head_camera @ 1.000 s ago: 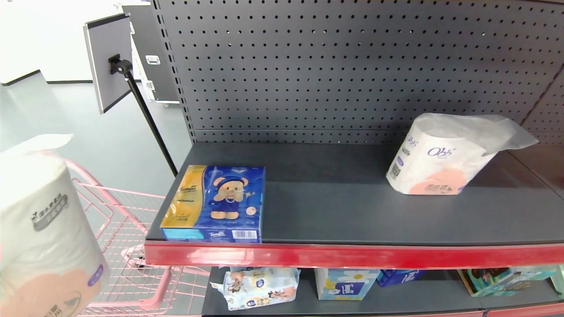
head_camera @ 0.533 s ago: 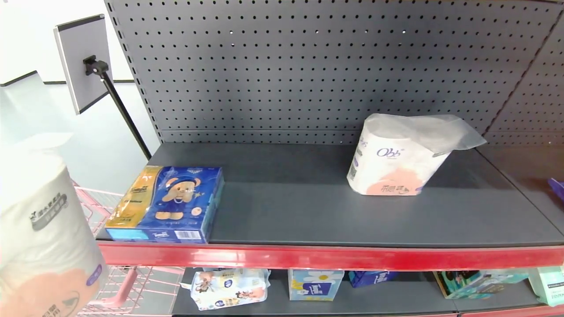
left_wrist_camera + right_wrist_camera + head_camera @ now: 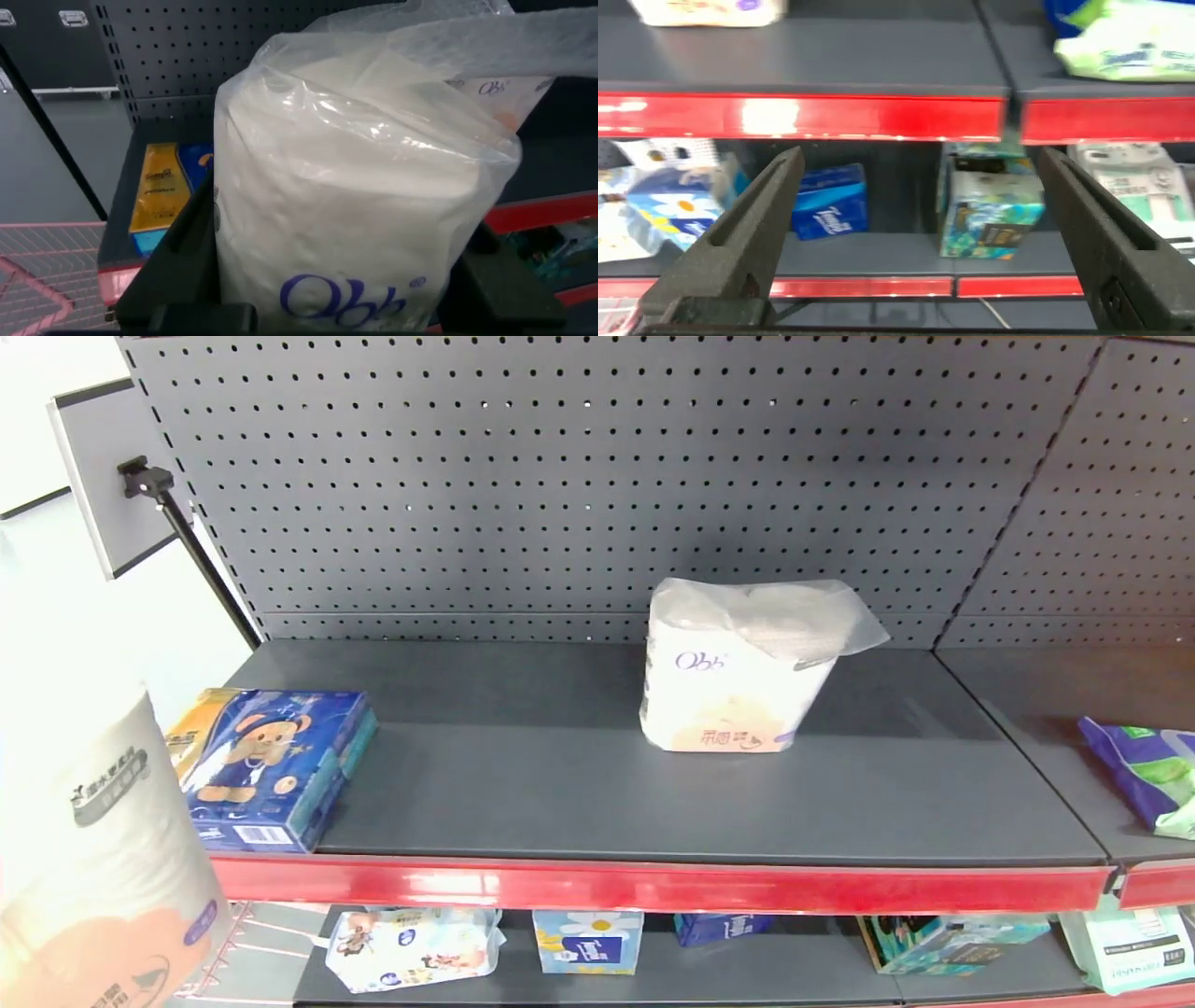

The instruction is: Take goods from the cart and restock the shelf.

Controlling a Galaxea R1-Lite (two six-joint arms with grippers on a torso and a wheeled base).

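A dark shelf [image 3: 597, 803] with a red front edge spans the middle of the head view, backed by a perforated panel [image 3: 597, 476]. At lower left of that frame a wrapped toilet paper pack [image 3: 103, 868] looms close, cut off by the frame's edge. In the left wrist view the left gripper [image 3: 336, 233] clamps it between dark fingers [image 3: 177, 252] pressed to either side, their tips hidden by the wrapper. A matching pack [image 3: 738, 681] stands upright on the shelf at centre frame. A blue tissue box [image 3: 271, 765] lies at centre left, at the shelf's front edge. The right gripper [image 3: 918, 159], jaws spread wide and empty, faces the lower tier beneath the red edge. A sliver of the pink cart [image 3: 247, 938] shows at bottom left.
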